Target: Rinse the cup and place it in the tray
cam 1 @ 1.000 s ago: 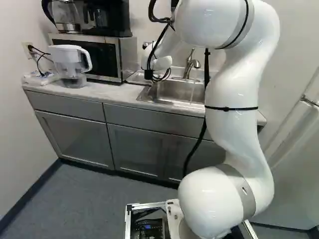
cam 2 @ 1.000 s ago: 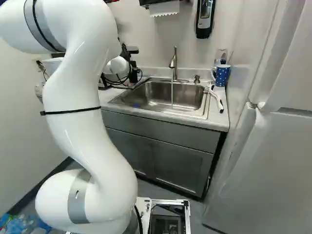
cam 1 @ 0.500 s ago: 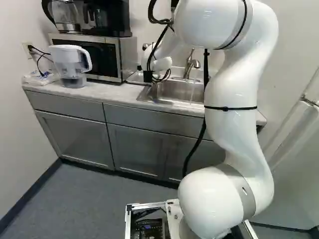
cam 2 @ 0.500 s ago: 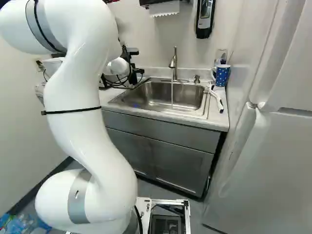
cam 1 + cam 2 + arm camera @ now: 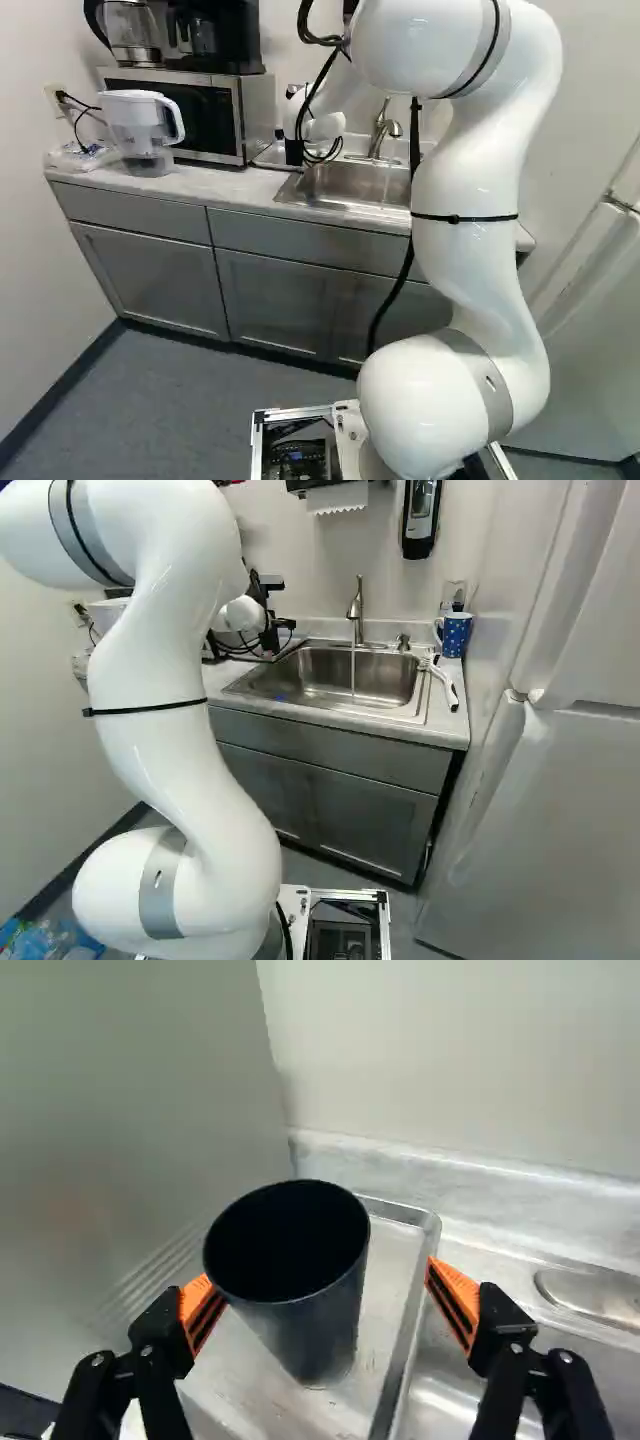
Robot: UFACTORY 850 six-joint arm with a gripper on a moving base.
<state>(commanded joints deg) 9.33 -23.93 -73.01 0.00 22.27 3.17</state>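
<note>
The dark, open-topped cup point(image 5: 315, 1335) stands upright in the shallow metal tray point(image 5: 390, 1260)

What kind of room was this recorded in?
Probably a small kitchen or break-room kitchenette: there's a sink with a faucet, a microwave and a water pitcher.

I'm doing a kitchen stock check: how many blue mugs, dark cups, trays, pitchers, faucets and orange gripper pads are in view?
Blue mug: 1
Dark cup: 1
Tray: 1
Pitcher: 1
Faucet: 1
Orange pads: 2
Total: 7
</note>
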